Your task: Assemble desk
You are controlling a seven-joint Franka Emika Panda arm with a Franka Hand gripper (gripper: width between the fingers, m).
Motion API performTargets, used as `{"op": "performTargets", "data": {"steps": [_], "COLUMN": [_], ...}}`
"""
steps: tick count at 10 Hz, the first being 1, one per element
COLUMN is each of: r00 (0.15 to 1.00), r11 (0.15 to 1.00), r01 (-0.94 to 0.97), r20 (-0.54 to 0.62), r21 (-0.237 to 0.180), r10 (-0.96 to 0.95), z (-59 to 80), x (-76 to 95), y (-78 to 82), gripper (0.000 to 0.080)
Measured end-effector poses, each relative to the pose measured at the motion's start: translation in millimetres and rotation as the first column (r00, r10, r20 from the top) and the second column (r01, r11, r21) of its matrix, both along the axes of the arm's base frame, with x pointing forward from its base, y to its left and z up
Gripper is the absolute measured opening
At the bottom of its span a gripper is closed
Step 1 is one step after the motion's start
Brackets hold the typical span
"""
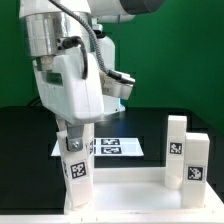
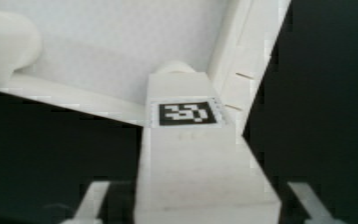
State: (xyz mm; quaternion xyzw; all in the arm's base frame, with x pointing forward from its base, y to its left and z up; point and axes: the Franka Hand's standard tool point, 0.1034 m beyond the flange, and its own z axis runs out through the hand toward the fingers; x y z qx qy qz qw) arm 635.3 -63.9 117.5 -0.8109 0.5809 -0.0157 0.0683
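Desk parts first: the white plastic rimmed tabletop panel (image 1: 120,192) is lying flat on the black table (image 1: 25,130), close to its front edge, and white square-bar legs with black-and-white tag stickers are standing up from it. Two upright legs (image 1: 188,155) are sitting side by side at the panel's corner toward the exterior view's right. At the opposite corner, toward the exterior view's left, another white square-bar leg (image 1: 75,165) is standing at a slight tilt with its foot down at the panel, and the tool (image 1: 72,135) is pinching this leg from above, its two fingers pressing on either side of the bar. In the wrist view the same leg (image 2: 190,150) is filling the middle, tag facing the camera, with the panel's rim (image 2: 247,60) beyond. Behind the panel, the marker board (image 1: 118,147) is lying flat on the table.
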Motion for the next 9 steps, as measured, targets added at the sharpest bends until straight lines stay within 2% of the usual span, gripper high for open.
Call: {"op": "performTargets", "data": {"steps": [1,2,3,4,5,6,8,9], "r00": [0.998,0.966,0.897,0.808,0.759,0.704,0.634,0.466], "r11": [0.998,0.966,0.896,0.806,0.755,0.700,0.629,0.456], "r01": [-0.059,-0.256,-0.439,-0.585,-0.647,-0.705,-0.768,-0.877], "r20": [0.000,0.008,0.016,0.018,0.005,0.002,-0.007,-0.036], "r21": [-0.012,-0.043,-0.066,-0.086,-0.103,-0.112,-0.124,-0.151], "r10": [0.059,0.257,0.441,0.589,0.651,0.710,0.773,0.884], "z": [0.2,0.7,1.0,1.1,1.1,0.8,0.6,2.2], "x": [-0.3,0.2,0.6,0.6,0.0,-0.3,-0.6,1.0], "y": [0.9,4.5,7.5,9.0,8.9,7.2,6.8,13.5], "gripper": [0.0290,0.0290,0.0397,0.0546,0.0546,0.0621,0.0647,0.0647]}}
